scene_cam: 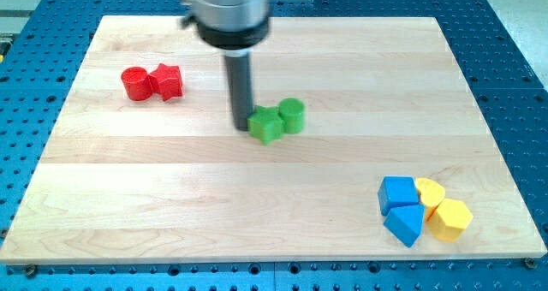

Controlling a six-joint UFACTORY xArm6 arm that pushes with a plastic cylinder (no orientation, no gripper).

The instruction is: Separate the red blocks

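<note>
While my tip [243, 125] touches green star [265, 124], rod top cropped; no claw visible; red blocks [152, 82] touching.

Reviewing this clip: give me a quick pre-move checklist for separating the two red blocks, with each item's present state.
1. Both red blocks in view: ok. The red cylinder and the red star sit at the view's upper left.
2. Reds already apart: not ok, they touch.
3. My tip at the reds: not ok, it stands to their right, against the green star.
4. Path from tip to reds free: ok, bare board between.
5. Green star and green cylinder safe from a stray push: not ok, the tip is right beside them.
</note>
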